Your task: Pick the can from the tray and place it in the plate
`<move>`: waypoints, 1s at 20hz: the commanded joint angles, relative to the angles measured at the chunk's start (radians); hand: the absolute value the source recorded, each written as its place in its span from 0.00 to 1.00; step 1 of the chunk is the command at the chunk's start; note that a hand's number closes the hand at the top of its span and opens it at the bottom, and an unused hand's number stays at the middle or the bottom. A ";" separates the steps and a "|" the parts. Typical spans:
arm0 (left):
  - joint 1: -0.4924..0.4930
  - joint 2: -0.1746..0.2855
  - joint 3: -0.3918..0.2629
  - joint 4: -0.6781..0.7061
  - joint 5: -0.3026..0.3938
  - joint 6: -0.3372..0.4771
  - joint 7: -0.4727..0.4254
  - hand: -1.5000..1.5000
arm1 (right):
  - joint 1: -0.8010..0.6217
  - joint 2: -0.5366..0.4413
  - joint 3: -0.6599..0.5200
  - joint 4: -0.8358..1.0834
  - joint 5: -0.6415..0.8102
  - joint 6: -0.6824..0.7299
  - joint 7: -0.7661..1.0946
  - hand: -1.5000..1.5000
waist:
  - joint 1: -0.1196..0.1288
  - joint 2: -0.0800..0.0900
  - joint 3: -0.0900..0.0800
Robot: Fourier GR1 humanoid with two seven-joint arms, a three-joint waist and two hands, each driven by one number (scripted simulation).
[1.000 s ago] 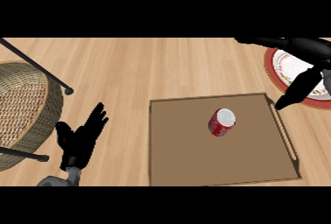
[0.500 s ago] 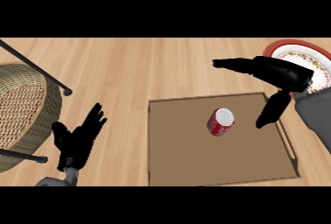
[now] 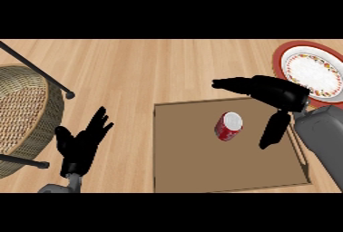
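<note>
Fingers, right hand [image 3: 281, 93]: spread wide and straight, holding nothing. Fingers [image 3: 231, 83] point toward the view's left, and the thumb [image 3: 273, 130] hangs toward the lower edge.
Can [image 3: 228, 126]: on the tray, in the gap under the outstretched fingers and just left of the thumb. No contact shows.
Can look: red body with a pale silver-white top end turned up toward the camera. The print on its side is too small to read. Cannot tell whether it stands upright or leans.
Height: cannot tell how far above the tray the fingers are.
Tray [image 3: 194, 172]: flat brown square with a thin raised rim, below and left of the fingers. Its right rim is partly hidden by the right forearm [image 3: 325, 136].
Plate [image 3: 285, 54]: up and right of the fingers, beyond the tray's far right corner. It has a red rim, a patterned band and a white centre. Its lower left part is behind the right hand, and the right side is cut by the frame.
Left hand [image 3: 80, 145]: well left of the fingers, off the tray, resting with its fingers straight, pointing up and holding nothing. The forearm is cut off at the lower edge.
Basket [image 3: 30, 113]: wicker, far left, cut by the frame. Black rods [image 3: 40, 72] cross over it.
Counter [image 3: 147, 68]: light wood.
</note>
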 commanded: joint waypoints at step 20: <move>-0.017 -0.050 0.079 0.060 -0.063 -0.063 0.052 0.50 | 0.115 0.195 0.042 0.064 0.393 -0.113 -0.030 0.00 | 0.002 0.006 -0.005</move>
